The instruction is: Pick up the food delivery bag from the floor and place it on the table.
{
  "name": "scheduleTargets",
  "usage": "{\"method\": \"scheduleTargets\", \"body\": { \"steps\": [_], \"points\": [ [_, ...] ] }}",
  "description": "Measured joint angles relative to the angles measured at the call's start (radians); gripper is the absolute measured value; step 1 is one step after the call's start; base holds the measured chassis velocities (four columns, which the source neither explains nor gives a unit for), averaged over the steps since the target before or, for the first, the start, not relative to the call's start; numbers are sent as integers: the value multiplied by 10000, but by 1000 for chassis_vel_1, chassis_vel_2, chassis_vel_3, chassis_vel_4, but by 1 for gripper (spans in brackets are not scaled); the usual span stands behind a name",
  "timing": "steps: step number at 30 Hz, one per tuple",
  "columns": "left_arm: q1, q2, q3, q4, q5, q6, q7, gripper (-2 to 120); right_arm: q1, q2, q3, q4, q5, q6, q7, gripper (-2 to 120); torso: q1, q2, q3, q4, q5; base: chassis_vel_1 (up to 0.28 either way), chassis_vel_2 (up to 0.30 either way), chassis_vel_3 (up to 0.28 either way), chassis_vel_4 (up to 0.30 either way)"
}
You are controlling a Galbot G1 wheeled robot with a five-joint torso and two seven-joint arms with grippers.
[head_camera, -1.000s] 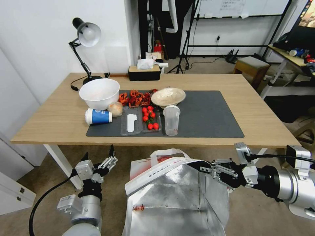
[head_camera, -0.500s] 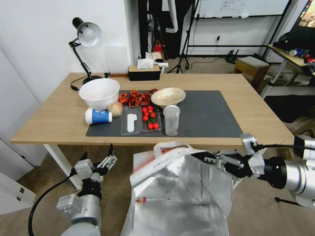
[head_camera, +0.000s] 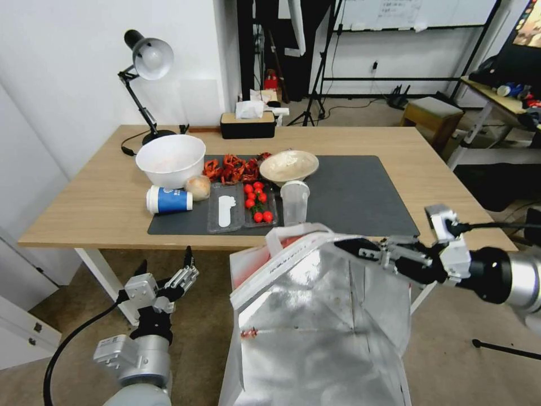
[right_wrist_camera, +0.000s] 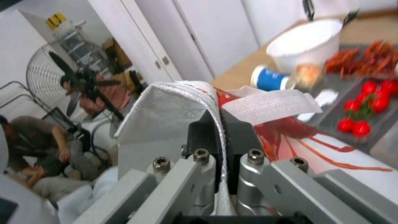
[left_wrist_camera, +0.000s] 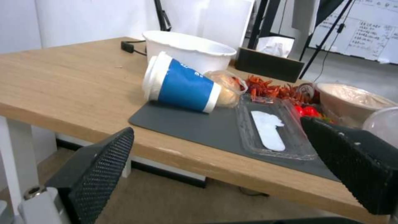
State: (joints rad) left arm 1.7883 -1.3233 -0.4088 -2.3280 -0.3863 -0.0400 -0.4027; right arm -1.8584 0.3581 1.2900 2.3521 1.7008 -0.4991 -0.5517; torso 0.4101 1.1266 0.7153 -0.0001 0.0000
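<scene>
here, right gripper [head_camera: 348,246] clamped tight on the rim of the bag [head_camera: 315,316], foil edge pinched between its fingers [right_wrist_camera: 203,137] in the right wrist view. bag hangs off the floor at 6 o'clock of the table [head_camera: 84,203], open mouth tilted toward the camera, silver lining showing, its top level with the near table edge and covering part of it. white strap [head_camera: 282,237] at the bag's 12 o'clock. left gripper [head_camera: 166,270] at 9 o'clock of the bag, well apart, fingers spread, holding nothing, below the table edge. blue cup [head_camera: 168,199] lies on its side on the mat [head_camera: 360,197].
</scene>
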Motion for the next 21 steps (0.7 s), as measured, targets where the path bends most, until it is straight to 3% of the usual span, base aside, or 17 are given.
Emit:
{"method": "scheduleTargets", "body": {
  "steps": [13,15,21],
  "points": [
    [7,-35,37,-15,54,0,-17,100,239,-257,916,-325,968,-54,286,0,-3,-4,-3,-1,0,0,0,0,0],
    [47,-40,24,-44,66,0,-27,100,593,-688,1815,-1232,1912,151,741,0,-3,-7,-4,0,0,0,0,0,0],
    [69,-118,39,-51,128,0,-30,100,858,-869,2305,-1866,2518,581,1699,0,-4,-9,-5,0,0,0,0,0,0]
  ]
}}
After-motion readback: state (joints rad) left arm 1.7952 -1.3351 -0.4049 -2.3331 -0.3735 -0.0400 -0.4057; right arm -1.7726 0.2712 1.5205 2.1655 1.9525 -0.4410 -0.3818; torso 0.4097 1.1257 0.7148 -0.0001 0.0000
